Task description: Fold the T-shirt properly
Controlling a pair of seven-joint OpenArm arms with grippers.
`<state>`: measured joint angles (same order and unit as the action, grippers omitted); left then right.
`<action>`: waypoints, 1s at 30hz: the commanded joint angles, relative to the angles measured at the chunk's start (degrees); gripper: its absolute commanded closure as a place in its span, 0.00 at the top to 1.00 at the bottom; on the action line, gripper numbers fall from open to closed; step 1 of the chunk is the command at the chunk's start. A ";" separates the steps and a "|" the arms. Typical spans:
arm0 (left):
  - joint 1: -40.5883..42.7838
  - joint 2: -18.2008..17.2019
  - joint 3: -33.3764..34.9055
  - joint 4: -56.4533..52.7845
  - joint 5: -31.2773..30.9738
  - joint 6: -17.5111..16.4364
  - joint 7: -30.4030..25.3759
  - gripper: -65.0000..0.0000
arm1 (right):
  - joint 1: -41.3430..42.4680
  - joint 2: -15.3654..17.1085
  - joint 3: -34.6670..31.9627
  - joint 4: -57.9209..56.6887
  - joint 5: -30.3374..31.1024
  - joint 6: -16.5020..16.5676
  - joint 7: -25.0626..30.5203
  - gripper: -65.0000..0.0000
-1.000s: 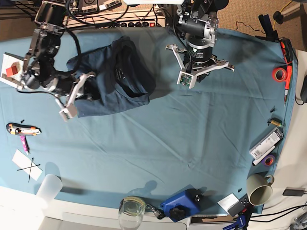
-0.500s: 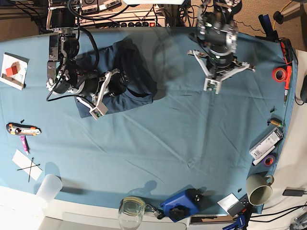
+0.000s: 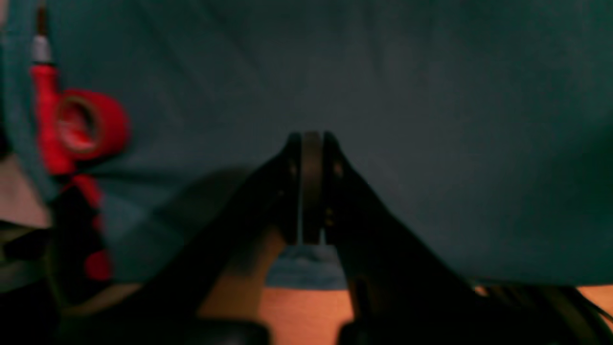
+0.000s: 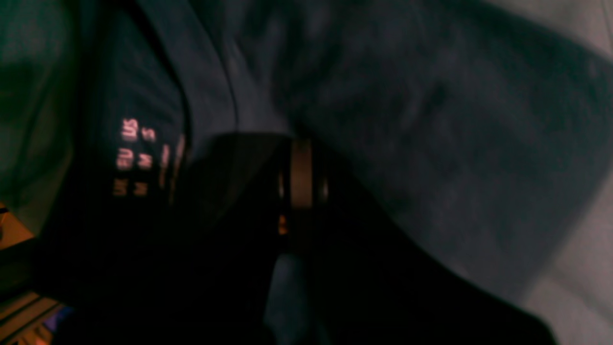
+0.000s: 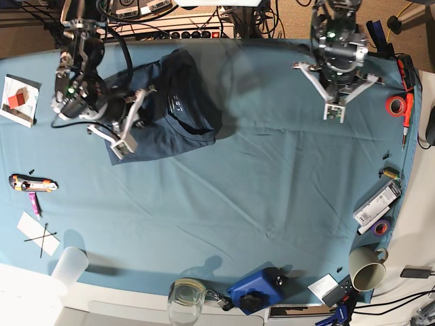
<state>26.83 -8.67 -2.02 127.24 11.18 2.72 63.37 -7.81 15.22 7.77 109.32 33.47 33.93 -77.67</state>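
The dark slate-blue T-shirt (image 5: pixel 178 112) lies folded into a compact bundle at the back left of the teal table cloth (image 5: pixel 272 190). Its collar with the white print (image 4: pixel 139 153) faces up. My right gripper (image 5: pixel 123 145) is shut and sits well above the shirt's left front part. In the right wrist view the right gripper (image 4: pixel 301 143) has its fingers together over dark fabric (image 4: pixel 431 120), and I see no cloth pinched between them. My left gripper (image 5: pixel 333 112) is shut and empty above bare cloth at the back right, far from the shirt. The left wrist view shows the left gripper (image 3: pixel 311 139) closed.
A red tape roll (image 5: pixel 396 105) (image 3: pixel 84 124) lies near the right edge. A mug (image 5: pixel 367 268), a glass (image 5: pixel 187 299) and a blue device (image 5: pixel 257 288) line the front edge. A plastic cup (image 5: pixel 68 266), a utility knife (image 5: pixel 32 182) and a white box (image 5: pixel 17 100) sit at the left.
The left arm has swung right and toward the back, away from the shirt. The right arm has shifted over the shirt's left part.
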 commanded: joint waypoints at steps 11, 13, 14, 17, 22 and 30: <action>5.75 -6.10 -5.55 3.26 -5.95 0.20 -0.24 0.00 | -12.17 0.52 9.81 9.90 6.19 0.07 -2.32 0.00; 6.19 -6.12 -8.02 3.28 -7.30 -0.02 1.25 0.00 | -15.23 0.52 10.40 11.89 6.21 0.07 -2.33 0.00; 6.45 -6.10 -9.33 3.28 -8.74 -0.94 1.57 0.00 | -16.74 0.61 10.60 13.00 6.21 0.07 -2.33 0.00; 8.24 -6.10 -13.57 3.28 -14.49 -2.89 1.55 0.00 | -21.59 0.66 10.69 16.13 6.75 0.07 -2.33 0.00; 13.18 -6.10 -19.37 3.28 -17.81 -5.09 1.57 0.00 | -28.79 0.66 10.69 17.09 7.04 0.09 -2.33 0.00; 25.59 -6.08 -21.20 3.06 -25.27 -5.57 -1.36 0.00 | -39.41 0.66 10.69 17.05 6.97 0.11 -2.33 0.00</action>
<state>51.66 -14.33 -22.92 129.47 -14.37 -2.94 62.33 -46.85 15.35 18.11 125.58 39.88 34.04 -80.36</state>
